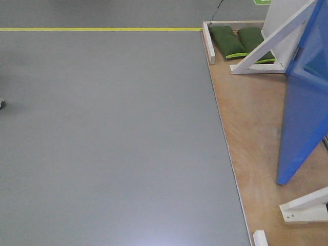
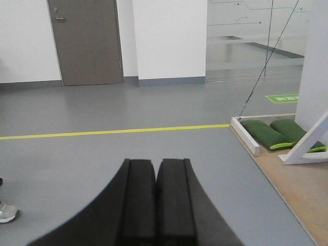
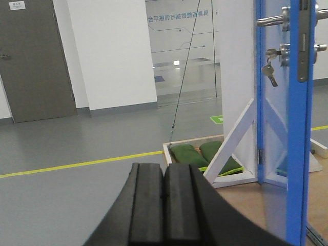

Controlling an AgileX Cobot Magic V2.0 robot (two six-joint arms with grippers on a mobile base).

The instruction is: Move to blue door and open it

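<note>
The blue door (image 1: pixel 306 102) stands at the right edge of the front view, its glossy panel angled over a wooden platform (image 1: pixel 251 133). In the right wrist view the blue door (image 3: pixel 299 133) shows edge-on at the right, with a silver lever handle (image 3: pixel 271 21) and a keyed lock with hanging keys (image 3: pixel 272 55) high up. My right gripper (image 3: pixel 164 165) is shut and empty, low in the view, left of and short of the door. My left gripper (image 2: pixel 156 161) is shut and empty over grey floor. The door does not show in the left wrist view.
White slanted braces (image 1: pixel 269 43) and green sandbags (image 1: pixel 236 41) sit on the platform's far end, behind a raised white kerb (image 1: pixel 208 43). A yellow floor line (image 1: pixel 102 29) crosses ahead. A grey wall door (image 2: pixel 87 41) is far off. A shoe (image 2: pixel 6 211) is at the left.
</note>
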